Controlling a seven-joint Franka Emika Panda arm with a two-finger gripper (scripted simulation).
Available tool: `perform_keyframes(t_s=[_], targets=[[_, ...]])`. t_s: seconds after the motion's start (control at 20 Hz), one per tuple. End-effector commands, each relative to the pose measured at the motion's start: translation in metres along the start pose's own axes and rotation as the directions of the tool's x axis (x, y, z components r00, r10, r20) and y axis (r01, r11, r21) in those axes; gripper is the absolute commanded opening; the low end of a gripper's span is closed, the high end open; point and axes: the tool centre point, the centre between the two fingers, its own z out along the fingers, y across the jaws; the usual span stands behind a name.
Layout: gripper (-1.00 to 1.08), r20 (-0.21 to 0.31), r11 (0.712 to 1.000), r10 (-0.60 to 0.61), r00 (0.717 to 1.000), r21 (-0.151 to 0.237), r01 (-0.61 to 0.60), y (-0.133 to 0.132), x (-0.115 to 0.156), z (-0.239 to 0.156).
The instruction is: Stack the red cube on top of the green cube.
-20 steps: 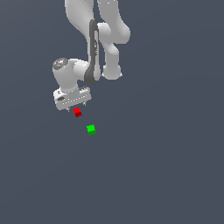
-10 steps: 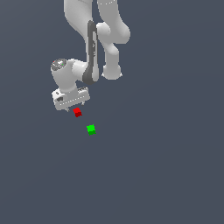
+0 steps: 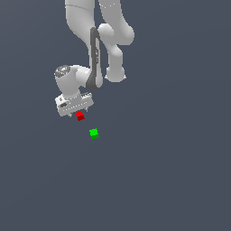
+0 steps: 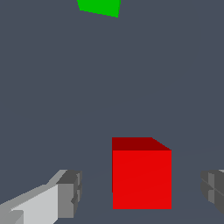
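Red cube (image 4: 141, 178) sits on the grey desk (image 3: 171, 180) between the spread fingers (image 4: 65, 194) of the tool (image 3: 77, 111), neither pad touching it. Green cube (image 3: 94, 133) lies near, apart. Grasping is the step in hand; next, the fingers must close squarely, then lift.

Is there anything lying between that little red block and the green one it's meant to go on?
Nothing visible. In both views only bare grey floor separates the red cube from the green cube. The gripper is open with the red cube between its fingers.
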Motion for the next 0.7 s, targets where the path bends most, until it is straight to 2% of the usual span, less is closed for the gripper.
perform_keyframes(t_s=[0.0,0.4,0.45,0.65], targets=[[1.0,0.0,1.0,0.0,1.0,0.001,0.0,-0.001,0.0,0.012],[1.0,0.0,1.0,0.0,1.0,0.001,0.0,0.0,0.0,0.029],[-1.0,0.0,1.0,0.0,1.0,0.001,0.0,0.0,0.0,0.029],[-1.0,0.0,1.0,0.0,1.0,0.001,0.0,0.0,0.0,0.029]])
